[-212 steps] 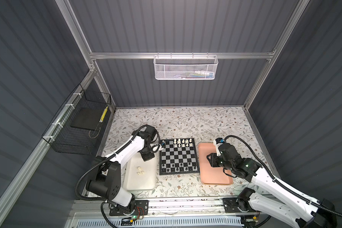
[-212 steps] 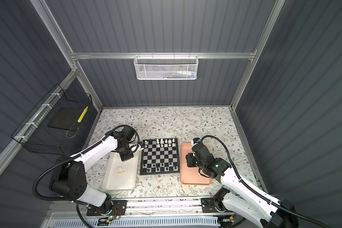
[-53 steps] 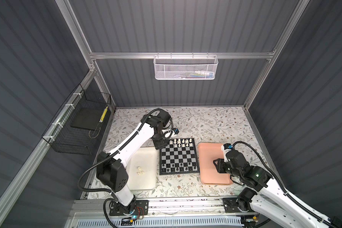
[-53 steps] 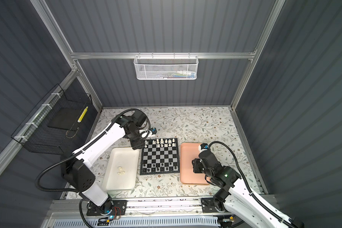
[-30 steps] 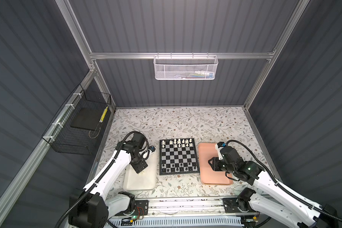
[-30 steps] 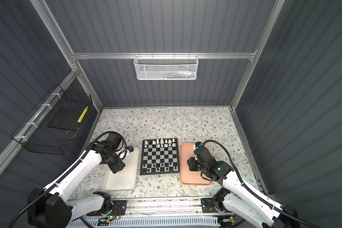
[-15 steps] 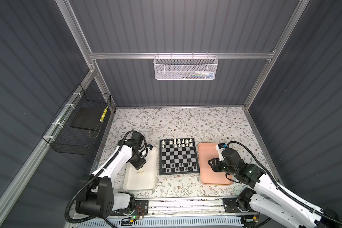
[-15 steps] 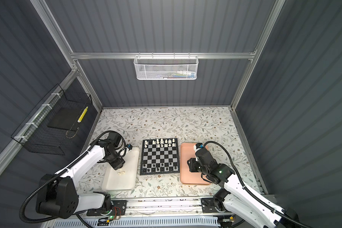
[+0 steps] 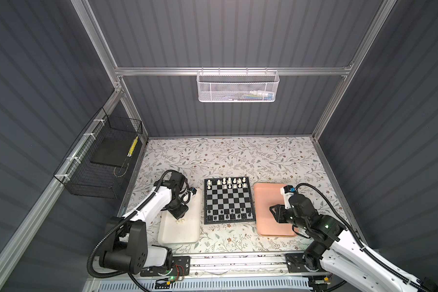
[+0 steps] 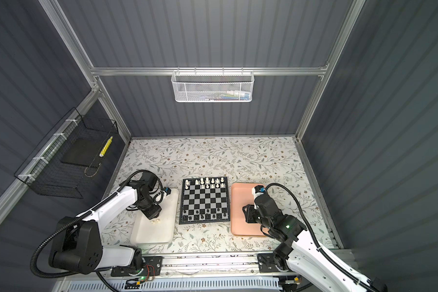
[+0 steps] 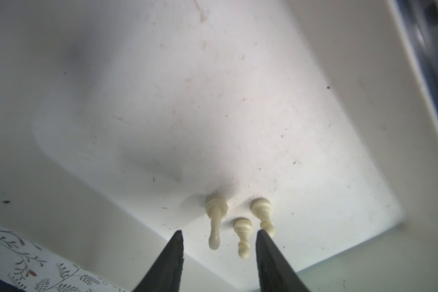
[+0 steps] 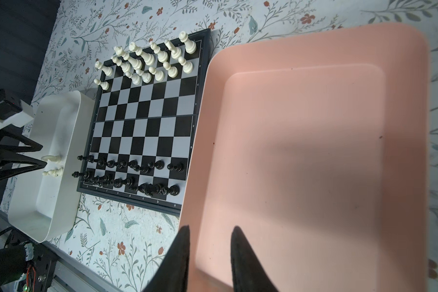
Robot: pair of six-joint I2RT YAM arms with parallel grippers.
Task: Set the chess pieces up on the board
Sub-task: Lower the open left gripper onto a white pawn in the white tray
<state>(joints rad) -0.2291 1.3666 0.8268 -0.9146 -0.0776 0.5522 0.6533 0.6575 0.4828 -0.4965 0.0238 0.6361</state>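
Your left hand (image 11: 219, 231): fingers apart, nothing gripped, tips down at three cream chess pieces (image 11: 242, 236) lying in white tray (image 11: 111, 75). Your right hand (image 12: 211, 227): narrow gap, holding nothing, over pink tray (image 12: 314, 151). Between trays, board (image 12: 147, 121): cream men (image 12: 147, 60) on far rows, black men (image 12: 132, 172) on near rows; rim letters a, b, c readable. Floral surface (image 9: 225, 156), grey ribbed walls

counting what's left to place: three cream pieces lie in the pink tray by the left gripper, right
Wrong tray. The three cream pieces lie in the white tray by the left gripper, as the left wrist view shows; the pink tray shows none.
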